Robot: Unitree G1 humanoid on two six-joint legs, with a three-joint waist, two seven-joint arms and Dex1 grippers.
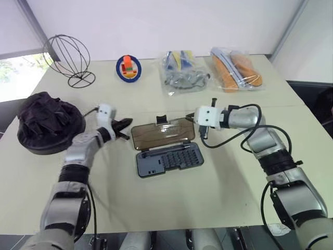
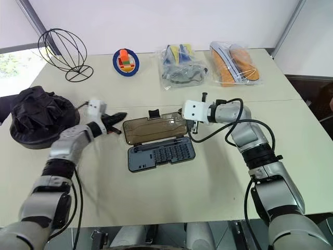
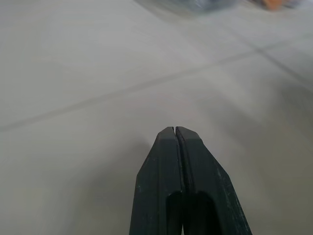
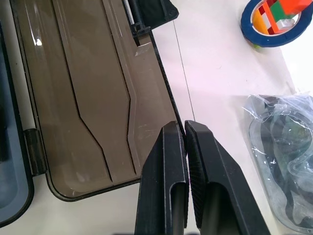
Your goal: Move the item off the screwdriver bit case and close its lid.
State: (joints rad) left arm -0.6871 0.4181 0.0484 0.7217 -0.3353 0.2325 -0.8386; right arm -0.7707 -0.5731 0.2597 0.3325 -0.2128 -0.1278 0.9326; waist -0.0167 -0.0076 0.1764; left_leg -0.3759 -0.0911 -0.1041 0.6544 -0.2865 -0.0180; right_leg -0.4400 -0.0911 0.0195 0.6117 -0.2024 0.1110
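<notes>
Lying open on the pale counter point(image 1: 218, 187), the screwdriver bit case point(image 1: 169, 159) is serving as the landmark: its dark tray of bits is facing up, and the lid point(image 1: 163, 134) is folded flat behind it on the far side, smoky-brown, with its small black latch tab sticking out at the far edge.

The left pincer point(image 1: 125, 124) is hovering just beside the lid's left end with its two black fingers pressed fully together, holding nothing; in the left wrist view the tips are meeting over bare counter. The right pincer point(image 4: 185, 128) is sitting at the lid's right end, its fingers likewise closed tip to tip and gripping nothing; in the right wrist view the tips are lying right at the lid's edge, though whether they are touching it I cannot tell.

The item point(image 1: 48, 122), a wide black disc with a lumpy mound on top, is resting on the counter well to the left of the case, clear of it.

Beyond the case, along the far side of the counter, a wire sphere stand point(image 1: 67, 57) is standing far left, a blue ring with a bright toy inside point(image 1: 128, 68) is lying behind the lid, and two clear plastic bags point(image 1: 182, 70) point(image 1: 235, 69) are lying far right. A white wall is running behind the counter.
</notes>
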